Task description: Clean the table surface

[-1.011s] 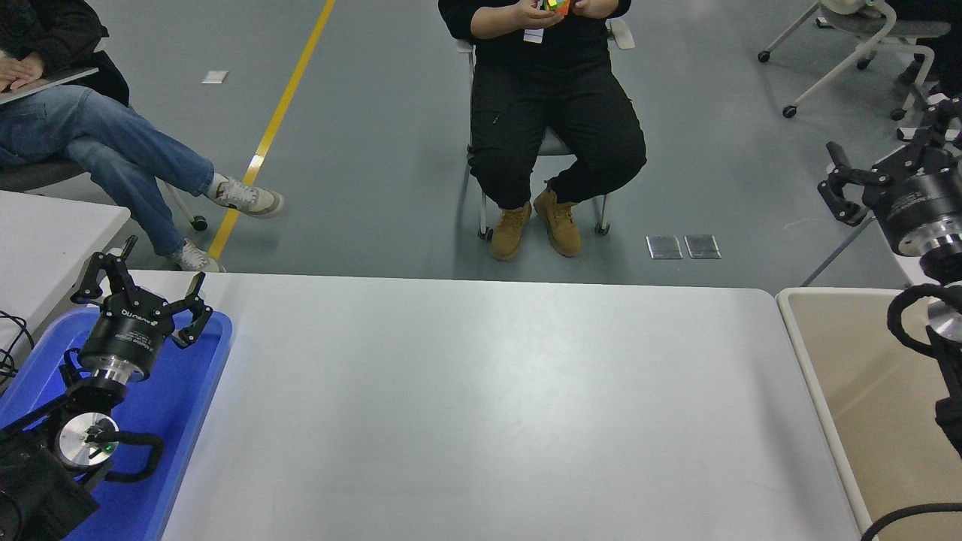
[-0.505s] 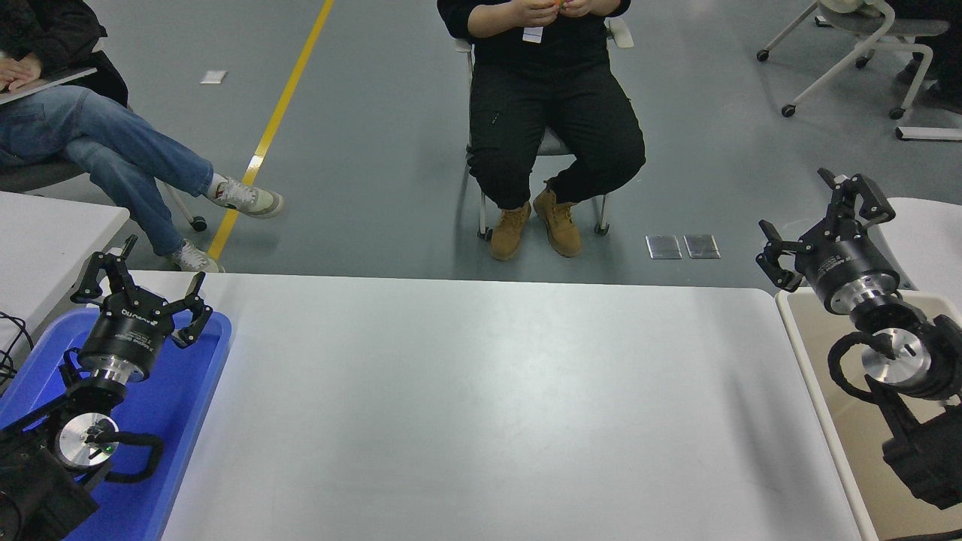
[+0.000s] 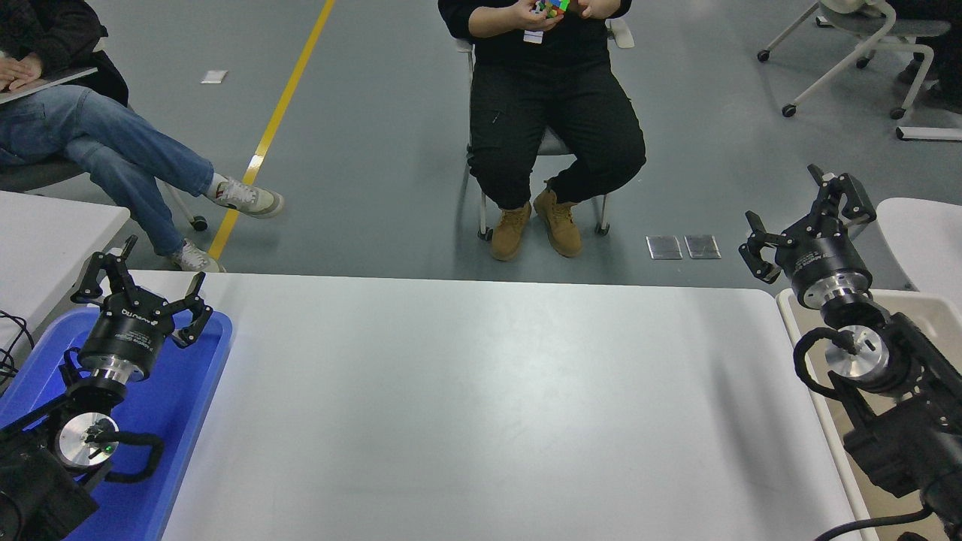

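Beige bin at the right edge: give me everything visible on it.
The beige bin sits right of the white table surface, close beside its right edge. It looks like smooth plastic, with a pale rounded rim and a tan floor. Only its left rim and far corner show; the right arm covers much of it, and the right gripper, jaws open, is past its far corner. No contents visible.
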`<state>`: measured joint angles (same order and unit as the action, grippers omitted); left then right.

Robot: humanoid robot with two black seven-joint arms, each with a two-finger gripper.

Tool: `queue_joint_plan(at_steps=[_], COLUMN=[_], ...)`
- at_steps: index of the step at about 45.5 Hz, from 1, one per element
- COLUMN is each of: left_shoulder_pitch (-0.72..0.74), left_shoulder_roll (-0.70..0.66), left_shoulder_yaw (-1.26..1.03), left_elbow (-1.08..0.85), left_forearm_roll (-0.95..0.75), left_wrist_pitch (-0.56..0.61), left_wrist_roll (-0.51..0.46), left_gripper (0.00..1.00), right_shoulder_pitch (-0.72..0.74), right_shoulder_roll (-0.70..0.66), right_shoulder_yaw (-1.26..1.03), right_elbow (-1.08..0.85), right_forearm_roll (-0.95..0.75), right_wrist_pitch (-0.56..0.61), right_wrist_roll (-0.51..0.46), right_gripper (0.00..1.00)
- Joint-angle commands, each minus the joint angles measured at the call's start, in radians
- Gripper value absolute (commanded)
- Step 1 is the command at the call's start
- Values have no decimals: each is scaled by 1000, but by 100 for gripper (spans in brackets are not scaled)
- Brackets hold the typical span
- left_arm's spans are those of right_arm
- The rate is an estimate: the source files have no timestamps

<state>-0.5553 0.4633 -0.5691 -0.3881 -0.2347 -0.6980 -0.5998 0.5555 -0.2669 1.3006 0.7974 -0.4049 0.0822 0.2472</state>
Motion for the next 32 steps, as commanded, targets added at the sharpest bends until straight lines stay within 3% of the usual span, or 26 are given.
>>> queue_joint_plan(at_steps=[1, 32], left_shoulder_pitch=[0, 0], left_shoulder_roll=[0, 0], left_shoulder_yaw=[0, 0], left_elbow=[0, 0], left_forearm_roll=[0, 0], left_wrist_pitch=[0, 0], left_wrist_roll=[0, 0], left_gripper=[100, 100], right_shoulder_pitch=[8, 3], right_shoulder_roll=[17, 14], right_shoulder_yaw=[5, 0], right_elbow=[-6, -10], right_forearm_roll=[0, 0], right_wrist_pitch=[2, 4], right_wrist_roll=[57, 63], right_gripper=[98, 98])
